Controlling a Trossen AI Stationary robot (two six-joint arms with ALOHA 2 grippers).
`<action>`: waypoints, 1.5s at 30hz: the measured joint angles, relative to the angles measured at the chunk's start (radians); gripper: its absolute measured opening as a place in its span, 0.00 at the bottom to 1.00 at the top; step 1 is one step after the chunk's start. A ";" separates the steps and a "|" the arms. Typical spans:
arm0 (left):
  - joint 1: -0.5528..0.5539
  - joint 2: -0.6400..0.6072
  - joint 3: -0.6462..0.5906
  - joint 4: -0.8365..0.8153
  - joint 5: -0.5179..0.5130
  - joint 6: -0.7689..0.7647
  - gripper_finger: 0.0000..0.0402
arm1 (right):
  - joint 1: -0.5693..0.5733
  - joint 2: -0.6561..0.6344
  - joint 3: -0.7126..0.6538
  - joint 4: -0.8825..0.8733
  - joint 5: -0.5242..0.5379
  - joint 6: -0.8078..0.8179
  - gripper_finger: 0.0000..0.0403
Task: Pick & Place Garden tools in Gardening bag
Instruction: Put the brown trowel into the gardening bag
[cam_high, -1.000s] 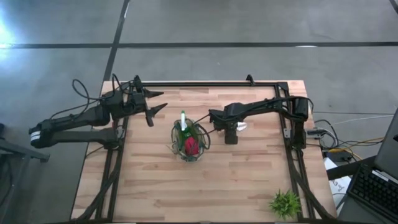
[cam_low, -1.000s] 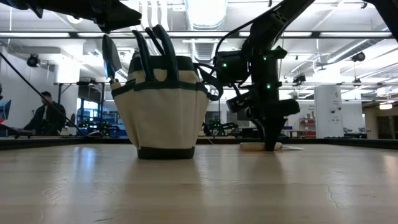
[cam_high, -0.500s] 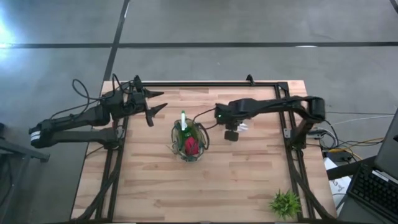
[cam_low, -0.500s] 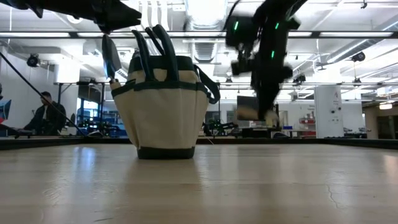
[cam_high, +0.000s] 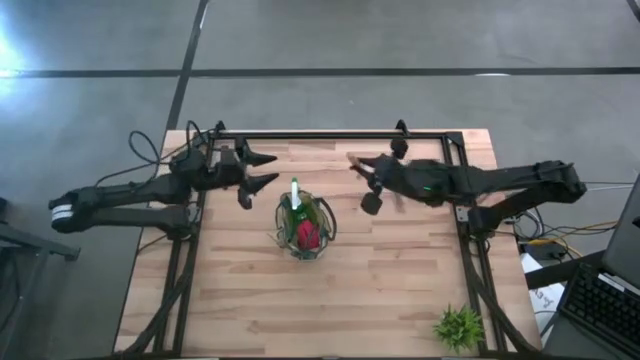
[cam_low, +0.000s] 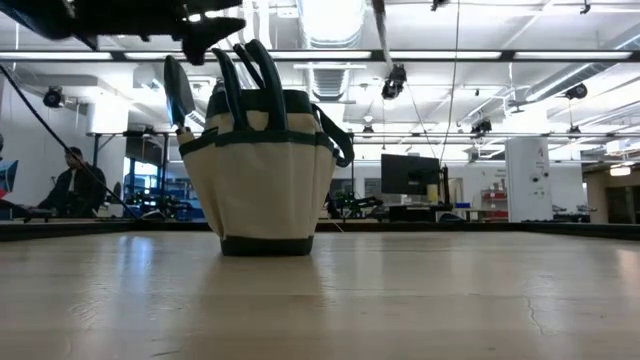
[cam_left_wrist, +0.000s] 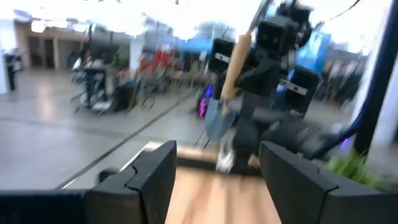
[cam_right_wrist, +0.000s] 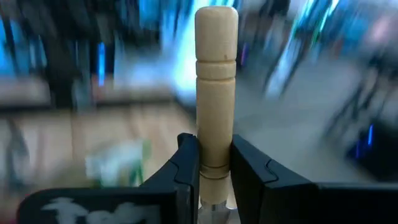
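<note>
The gardening bag (cam_high: 303, 228) stands upright on its base mid-table, also in the low view (cam_low: 262, 170). A green-and-white trowel (cam_high: 294, 192) and a red-and-black piece (cam_high: 308, 236) stick out of it. A pale trowel blade (cam_low: 180, 92) stands at the bag's side. My right gripper (cam_high: 368, 176) is high above the table, right of and beyond the bag, shut on the wooden-handled trowel (cam_left_wrist: 227, 81). My left gripper (cam_high: 266, 169) is open and empty, in the air left of and beyond the bag. The shears do not show. My right gripper pinches the trowel's wooden handle (cam_right_wrist: 216, 163) between its two fingers, at the handle's blade end, fingers across it. The handle's free end (cam_right_wrist: 216, 37) sticks out past the fingertips. The trowel is lifted clear of the table, tilted, handle up and blade (cam_left_wrist: 217, 119) below.
A small green plant (cam_high: 458, 326) stands at the table's near right corner. A black frame rail (cam_high: 330, 135) runs along the far edge and down both sides. A person (cam_low: 68, 182) sits in the room behind. Bare wood lies in front of the bag.
My right gripper has risen from the table right of the bag, carrying the wooden-handled trowel up out of the low view, and has swung toward the far edge, its arm stretching out level. My left gripper has moved a little toward the bag.
</note>
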 joint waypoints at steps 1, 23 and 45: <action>0.000 0.023 -0.017 0.082 0.009 -0.027 0.58 | 0.021 -0.014 -0.026 0.120 0.020 -0.060 0.12; 0.008 0.602 0.062 1.040 0.341 -0.882 0.57 | 0.104 0.128 -0.056 0.717 -0.347 -0.257 0.12; 0.007 0.757 0.265 1.033 0.705 -0.954 0.57 | 0.143 0.160 0.071 0.388 -0.244 -0.520 0.12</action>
